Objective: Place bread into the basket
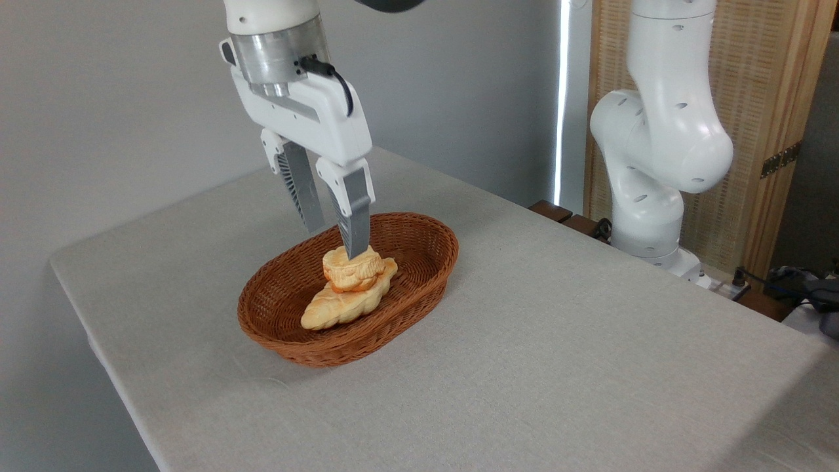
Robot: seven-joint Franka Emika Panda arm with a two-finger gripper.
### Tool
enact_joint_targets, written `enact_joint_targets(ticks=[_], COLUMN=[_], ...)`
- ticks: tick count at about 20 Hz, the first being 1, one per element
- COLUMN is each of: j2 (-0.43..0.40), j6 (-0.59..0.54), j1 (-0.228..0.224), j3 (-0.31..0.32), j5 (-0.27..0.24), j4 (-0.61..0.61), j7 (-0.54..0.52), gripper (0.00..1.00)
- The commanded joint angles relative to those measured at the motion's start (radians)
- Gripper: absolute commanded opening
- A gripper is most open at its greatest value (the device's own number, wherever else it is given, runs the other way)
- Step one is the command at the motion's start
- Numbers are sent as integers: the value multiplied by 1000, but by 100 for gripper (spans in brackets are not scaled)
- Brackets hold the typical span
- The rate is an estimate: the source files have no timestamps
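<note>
The gripper (334, 241) is seen hanging straight down over the basket (419, 244), fingers spread apart, the near fingertip (354, 246) shown touching or just at the top of the bread (352, 269); whether any pinch remains cannot be told, but a clear gap is seen between the fingers, so it is read as released. The bread is found inside the basket, perched on the braided loaf (341, 305) and slightly tilted. It is judged light and probably firm-skinned, with a scalloped rim that would be best taken across its flat sides; its perch looks unsteady and a nudge could roll it. The basket's low woven walls are cleared easily from above. Open table (557, 341) is left all round, with the arm's base (649, 216) standing well apart at the right.
</note>
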Motion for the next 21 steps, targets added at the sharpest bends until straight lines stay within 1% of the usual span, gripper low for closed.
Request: enact_joint_targets(ticks=[1, 3, 4, 13, 21], j2=[14, 12, 9, -5, -5], j6=[-34, -33, -33, 39, 49], j1=[70, 129, 143, 145, 144], j3=[-46, -127, -138, -132, -131], j5=[-36, -27, -27, -25, -25], j4=[35, 35, 35, 25, 21], j7=[26, 9, 7, 10, 19], gripper=[100, 100, 100, 100, 100])
